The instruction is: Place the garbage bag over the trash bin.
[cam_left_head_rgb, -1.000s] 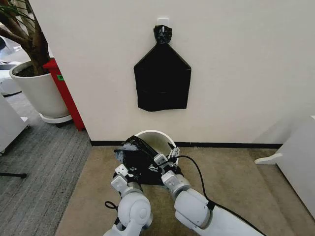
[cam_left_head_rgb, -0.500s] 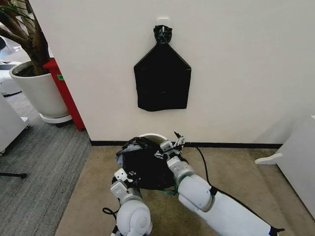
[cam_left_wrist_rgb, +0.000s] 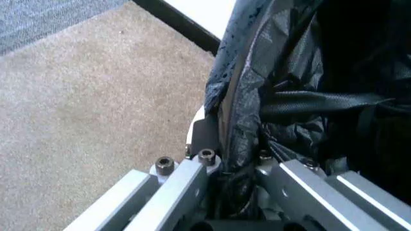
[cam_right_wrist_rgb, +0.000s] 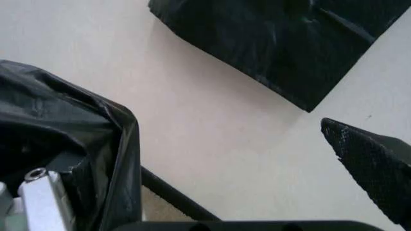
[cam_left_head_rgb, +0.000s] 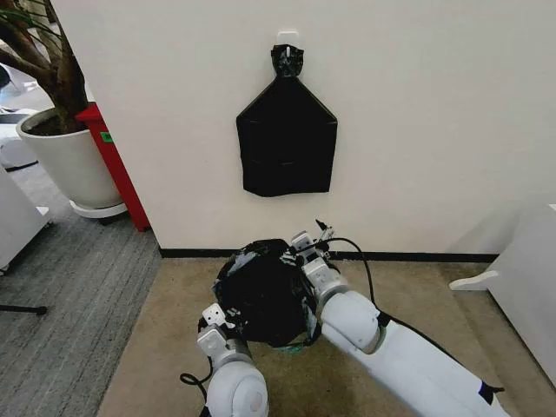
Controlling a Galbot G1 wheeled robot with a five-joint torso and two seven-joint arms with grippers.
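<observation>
The thin, glossy, crinkly black plastic garbage bag (cam_left_head_rgb: 265, 295) billows on the beige carpet (cam_left_head_rgb: 408, 304) by the white wall (cam_left_head_rgb: 417, 130), below a flat black bundle (cam_left_head_rgb: 287, 143) hanging there. The left end effector (cam_left_wrist_rgb: 234, 192) pinches the bag's film at its near edge. The right end effector (cam_left_head_rgb: 311, 246) sits at the far edge with fingers spread, one inside the bag.

The garbage bag (cam_left_head_rgb: 265, 291) is glossy black (as is the flat bundle (cam_left_head_rgb: 287, 139) on the cream wall (cam_left_head_rgb: 434, 122)). The carpet (cam_left_head_rgb: 400, 304) is beige, the post (cam_left_head_rgb: 113, 165) red.
</observation>
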